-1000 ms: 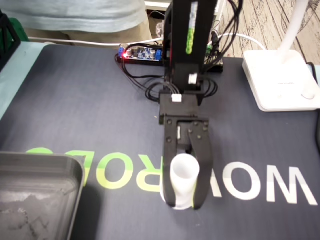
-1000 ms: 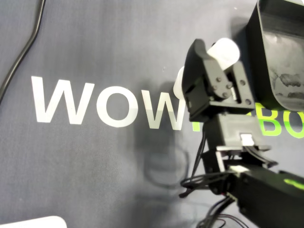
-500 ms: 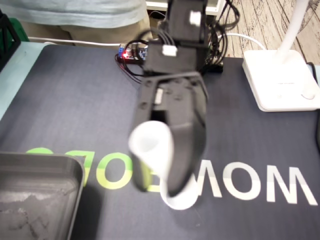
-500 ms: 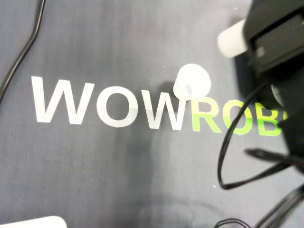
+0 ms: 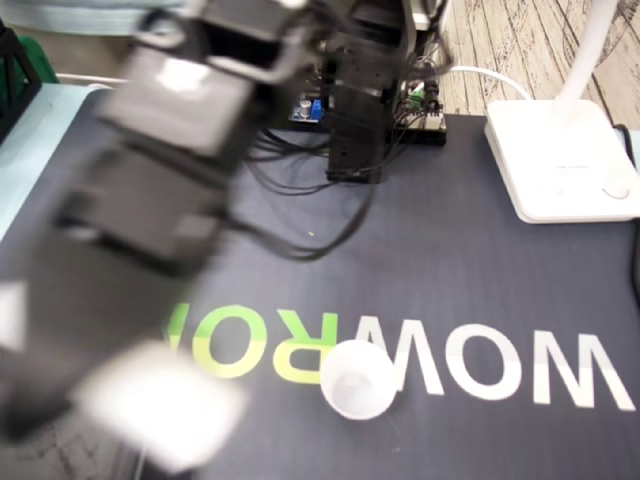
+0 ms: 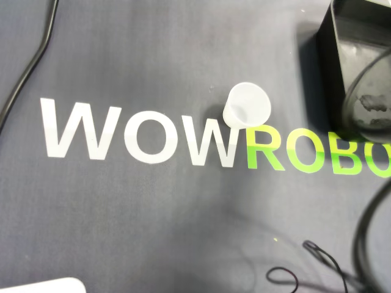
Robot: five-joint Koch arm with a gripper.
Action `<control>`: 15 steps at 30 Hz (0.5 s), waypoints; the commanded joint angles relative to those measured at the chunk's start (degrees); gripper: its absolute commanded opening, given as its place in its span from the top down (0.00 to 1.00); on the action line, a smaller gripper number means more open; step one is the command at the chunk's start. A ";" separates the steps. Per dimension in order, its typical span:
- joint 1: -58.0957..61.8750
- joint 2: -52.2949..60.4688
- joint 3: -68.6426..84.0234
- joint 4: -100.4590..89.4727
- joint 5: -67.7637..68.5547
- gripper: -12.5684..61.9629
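Arm (image 5: 160, 170) is motion-blurred, so I cannot tell the jaws' state. A white smear (image 5: 160, 405), likely a carried cup, rides with it. A second cup (image 6: 247, 105) stands on the mat. Risk: a fast swing drops the load short.

A dark grey mat (image 5: 480, 270) printed WOWROBO carries an upright white cup (image 5: 357, 378), right of the blurred gripper (image 5: 140, 400) in the fixed view. A white lamp base (image 5: 560, 160) sits farther right. A dark tray (image 6: 360, 73) lies beneath the jaws.
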 commanded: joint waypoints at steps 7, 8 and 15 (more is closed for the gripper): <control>6.94 -11.16 -14.24 -1.41 23.29 0.79; 7.65 -12.39 -15.29 -1.41 25.84 0.79; 10.72 -21.01 -21.01 -4.66 47.46 0.79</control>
